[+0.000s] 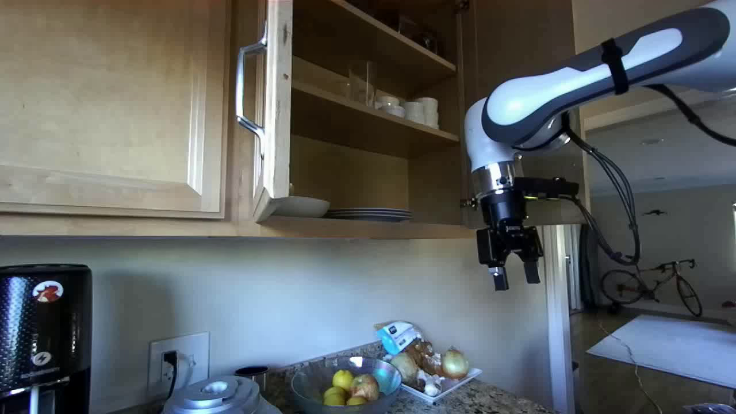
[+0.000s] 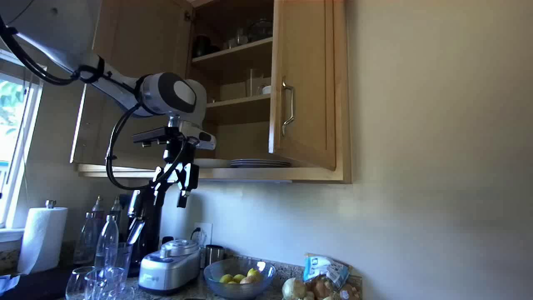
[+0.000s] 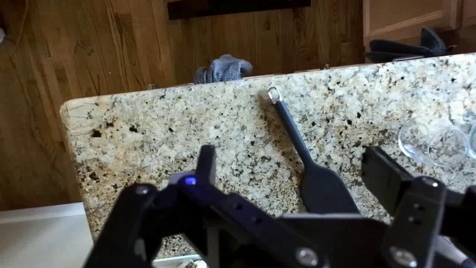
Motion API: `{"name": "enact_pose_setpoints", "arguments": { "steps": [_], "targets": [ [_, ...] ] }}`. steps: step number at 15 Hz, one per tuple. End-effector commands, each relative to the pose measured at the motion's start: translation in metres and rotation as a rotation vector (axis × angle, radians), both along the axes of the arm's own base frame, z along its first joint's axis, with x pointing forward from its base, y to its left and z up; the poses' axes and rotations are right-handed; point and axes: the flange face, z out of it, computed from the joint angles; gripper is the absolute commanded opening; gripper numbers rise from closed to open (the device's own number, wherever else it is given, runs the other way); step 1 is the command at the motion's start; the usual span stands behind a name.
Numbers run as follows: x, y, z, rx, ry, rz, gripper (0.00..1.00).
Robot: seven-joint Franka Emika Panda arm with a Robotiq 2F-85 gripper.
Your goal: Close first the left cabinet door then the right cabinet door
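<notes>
Seemingly at the outset. To the left, see the left cabinet door (image 1: 280,115) standing open, edge-on in an exterior view, with a silver bar handle (image 1: 240,83) near the free edge, presumably mounted there for leverage. To the right, see the right cabinet door (image 2: 306,79), also open, mirrored for the same reason. Between the two, find the tool (image 1: 516,275) hanging with jaws well apart and nothing held, probably bare for pushing rather than grasping, and reaching lower than the bottom of the cabinet (image 1: 368,230), perhaps to stay clear of both panels. Cannot confirm clearance between arm (image 1: 552,103) and doors. To close the left door, judge a push on the left-facing outer side as needed, so best to travel round the free edge first. Inside, note plates (image 1: 371,214) stacked flat, likely to save room, and just left a pale bowl (image 1: 302,207); cannot rule out contact with a closing door. On the near part of the surface (image 3: 178,123), see a spatula (image 3: 318,176) lying flat; farther toward the wall (image 1: 287,287), find a glass bowl (image 1: 307,385) gathering loose fruit (image 1: 364,386).
</notes>
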Motion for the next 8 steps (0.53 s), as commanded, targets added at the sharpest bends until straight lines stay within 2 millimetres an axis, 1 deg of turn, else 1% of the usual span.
{"name": "enact_pose_setpoints", "arguments": {
  "steps": [1,6,8],
  "targets": [
    [0.0002,-0.0001,0.0005,0.0,0.001,0.0,1.0],
    [0.0002,-0.0001,0.0005,0.0,0.001,0.0,1.0],
    [-0.004,-0.0013,0.0025,-0.017,-0.029,0.005,1.0]
  ]
}}
